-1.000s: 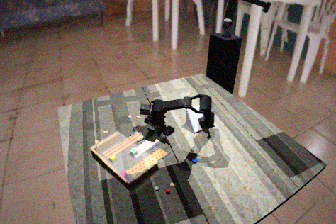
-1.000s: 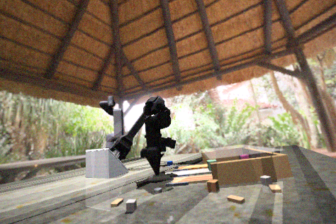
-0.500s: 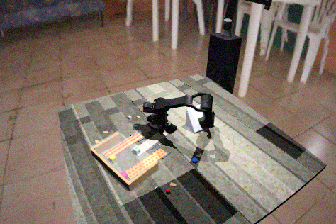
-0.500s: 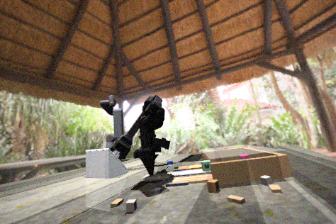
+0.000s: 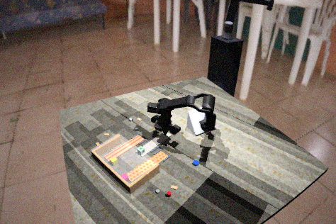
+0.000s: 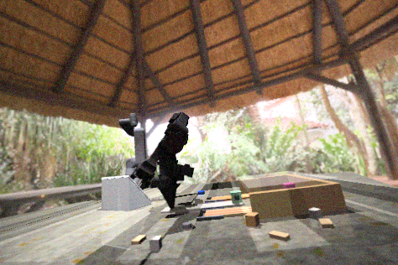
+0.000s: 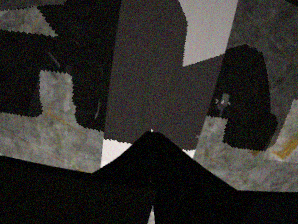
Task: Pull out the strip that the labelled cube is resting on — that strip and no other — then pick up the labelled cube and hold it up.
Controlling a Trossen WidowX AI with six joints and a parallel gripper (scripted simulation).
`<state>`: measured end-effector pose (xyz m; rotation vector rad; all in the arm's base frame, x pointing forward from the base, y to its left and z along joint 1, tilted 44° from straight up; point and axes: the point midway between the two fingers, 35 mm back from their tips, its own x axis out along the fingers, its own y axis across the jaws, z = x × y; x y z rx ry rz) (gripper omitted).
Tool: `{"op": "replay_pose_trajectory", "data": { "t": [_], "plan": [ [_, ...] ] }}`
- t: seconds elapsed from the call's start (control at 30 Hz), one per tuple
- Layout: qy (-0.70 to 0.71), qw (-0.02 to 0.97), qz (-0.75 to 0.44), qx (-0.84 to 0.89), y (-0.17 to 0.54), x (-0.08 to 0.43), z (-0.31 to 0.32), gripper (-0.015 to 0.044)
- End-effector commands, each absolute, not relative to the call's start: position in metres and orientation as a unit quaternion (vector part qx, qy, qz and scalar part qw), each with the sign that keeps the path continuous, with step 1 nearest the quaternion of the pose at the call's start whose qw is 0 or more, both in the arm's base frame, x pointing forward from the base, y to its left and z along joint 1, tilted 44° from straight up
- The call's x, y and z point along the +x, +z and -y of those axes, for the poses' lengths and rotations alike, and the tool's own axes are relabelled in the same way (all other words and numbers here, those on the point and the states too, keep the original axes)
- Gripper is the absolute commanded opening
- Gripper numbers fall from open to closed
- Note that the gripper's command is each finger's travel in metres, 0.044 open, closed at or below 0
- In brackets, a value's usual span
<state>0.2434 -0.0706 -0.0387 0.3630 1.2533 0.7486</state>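
The labelled cube is green with a dark mark and stands upright on the plain white strip. That strip sticks out of the tray's open side towards the arm. My gripper is shut with nothing between its fingers. Its tips point down at the strip's outer end, on it or just above it; contact cannot be told. A red-striped strip and an orange-dotted strip lie on either side of the white one.
The walled wooden tray also holds a yellow cube and a magenta cube. A blue disc, a red piece and small wooden blocks lie around it. A pale wedge stands by the arm.
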Motion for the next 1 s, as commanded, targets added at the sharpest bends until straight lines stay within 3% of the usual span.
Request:
{"op": "replay_pose_trajectory", "data": {
  "t": [0.0,0.53,0.87,0.97],
  "plan": [
    [0.343,0.723,-0.577,0.164,-0.043,0.231,0.068,0.0000],
    [0.343,0.723,-0.577,0.164,-0.049,0.212,0.071,0.0000],
    [0.342,0.723,-0.577,0.164,-0.016,0.216,0.104,0.0000],
    [0.349,0.725,-0.573,0.156,-0.012,0.234,0.100,0.0079]
  ]
}}
